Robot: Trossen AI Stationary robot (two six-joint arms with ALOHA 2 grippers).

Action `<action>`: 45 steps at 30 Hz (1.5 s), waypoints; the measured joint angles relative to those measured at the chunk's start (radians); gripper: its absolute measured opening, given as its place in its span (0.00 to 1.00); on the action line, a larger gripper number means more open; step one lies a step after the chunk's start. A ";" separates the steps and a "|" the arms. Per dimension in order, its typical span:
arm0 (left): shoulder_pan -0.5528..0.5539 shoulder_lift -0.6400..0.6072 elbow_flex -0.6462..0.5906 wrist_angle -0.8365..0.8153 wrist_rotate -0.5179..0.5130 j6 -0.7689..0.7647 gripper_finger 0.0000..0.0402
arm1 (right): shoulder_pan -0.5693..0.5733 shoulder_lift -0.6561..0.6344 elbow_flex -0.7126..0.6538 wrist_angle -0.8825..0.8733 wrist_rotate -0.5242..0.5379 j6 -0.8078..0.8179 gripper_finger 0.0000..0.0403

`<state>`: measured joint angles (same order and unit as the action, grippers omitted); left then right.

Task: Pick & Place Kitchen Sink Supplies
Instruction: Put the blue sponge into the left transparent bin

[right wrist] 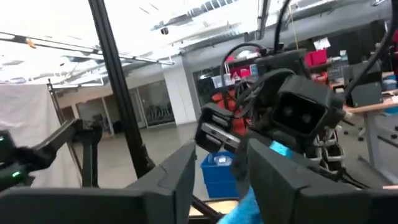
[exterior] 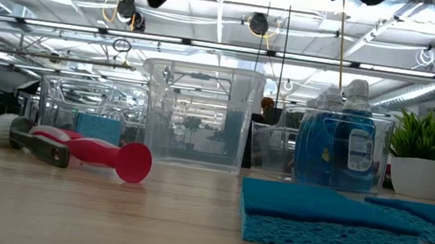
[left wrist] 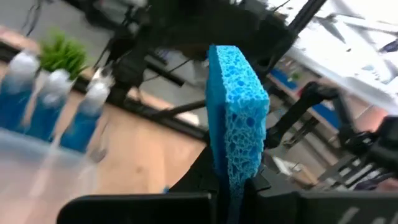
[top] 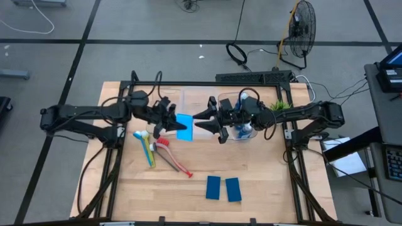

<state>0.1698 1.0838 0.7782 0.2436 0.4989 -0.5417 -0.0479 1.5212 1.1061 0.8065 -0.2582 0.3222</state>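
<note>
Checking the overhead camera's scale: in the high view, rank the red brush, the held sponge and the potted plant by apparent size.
1. Red brush, clearly longest.
2. Held sponge, in the left claw.
3. Potted plant, though partly hidden, so unsure.

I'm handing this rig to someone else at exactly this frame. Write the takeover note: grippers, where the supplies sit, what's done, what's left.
Left gripper: shut on a blue sponge, held in the air near the clear bins.
Right gripper: open, fingers apart, facing that sponge at close range.
Bottles: standing together in a clear bin by the potted plant.
Two sponges: flat on the table's near side.
Dish brushes: loose on the table, left of centre.
Done: bottles binned, one sponge lifted.
Left: place the held sponge, then the two sponges and the brushes.
</note>
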 joint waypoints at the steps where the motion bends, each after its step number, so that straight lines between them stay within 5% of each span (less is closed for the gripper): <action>1: 0.006 -0.014 0.000 -0.030 -0.006 0.010 0.02 | 0.000 -0.003 0.000 -0.002 -0.002 -0.006 0.35; 23: 0.026 -0.289 0.000 -0.620 -0.367 0.146 0.02 | -0.012 -0.155 0.000 -0.373 -0.005 -0.078 0.40; 37: 0.026 -0.341 0.001 -0.724 -0.414 0.174 0.02 | -0.018 -0.279 0.000 -0.893 0.002 -0.073 0.41; 45: 0.026 -0.340 0.000 -0.744 -0.414 0.179 0.02 | -0.018 -0.418 -0.063 -0.996 0.159 -0.085 0.41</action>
<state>0.1959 0.7433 0.7785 -0.4999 0.0853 -0.3631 -0.0658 1.1036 1.0427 -0.1892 -0.0996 0.2373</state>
